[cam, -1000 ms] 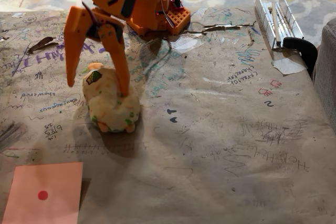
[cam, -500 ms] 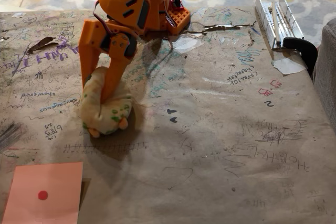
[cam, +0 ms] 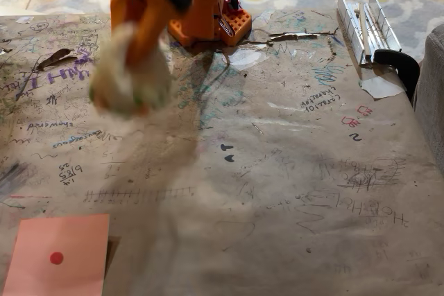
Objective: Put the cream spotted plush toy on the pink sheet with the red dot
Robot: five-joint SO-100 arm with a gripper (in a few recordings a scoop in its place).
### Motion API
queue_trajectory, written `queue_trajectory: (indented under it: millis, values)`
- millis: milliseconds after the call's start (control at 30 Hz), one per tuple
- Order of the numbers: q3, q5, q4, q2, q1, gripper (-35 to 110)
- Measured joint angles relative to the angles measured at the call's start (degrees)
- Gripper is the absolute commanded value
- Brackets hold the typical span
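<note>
Above the scribbled brown paper at upper left, the cream spotted plush toy (cam: 128,82) hangs blurred in the orange gripper (cam: 139,46).

Its fingers look clamped around the toy's upper part, though blur hides the exact contact. The toy seems light and very soft: it should squash under a pinch and could sag or slip, so a hold deep across its body suits it better than a pinch on a foot or the tag. Well apart from it, the pink sheet with the red dot (cam: 59,254) lies flat at the lower-left corner, close to the picture's bottom and left edges. Between the two, the paper-covered table (cam: 277,171) is bare of objects, leaving open room; the metal strips (cam: 364,25) lie far off at upper right.
</note>
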Motion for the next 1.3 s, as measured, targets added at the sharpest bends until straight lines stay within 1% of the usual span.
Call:
queue_trajectory:
  millis: [100, 167, 267, 433, 567, 667, 767, 933, 1100, 1133, 1200, 1267, 1300]
  values:
    - [-3.25, 2.2, -5.01, 12.3, 0.62, 0]
    - [-6.06, 1.67, -9.93, 17.31, 1.14, 0]
    - [-13.01, 0.26, -15.29, 20.04, 1.14, 0]
    - [-28.74, -1.32, -18.19, 22.15, 2.99, 0]
    - [-40.25, -4.04, -16.61, 22.24, 0.0, 0]
    - [-47.29, -7.03, -13.27, 22.24, -2.55, 0]
    - [-52.38, -7.29, -12.48, 22.32, -3.96, 0]
    - [-56.6, -9.23, -11.69, 22.94, -6.06, 0]
    - [-55.63, -10.37, -10.11, 22.94, -7.03, 0]
    - [-54.49, -10.2, -10.11, 22.94, -7.12, 1]
    - [-51.15, -10.02, -10.11, 22.94, -6.33, 18]
    - [-43.68, -14.24, -12.83, 22.85, -3.16, 31]
    - [-38.32, -17.67, -15.56, 22.85, -0.7, 33]
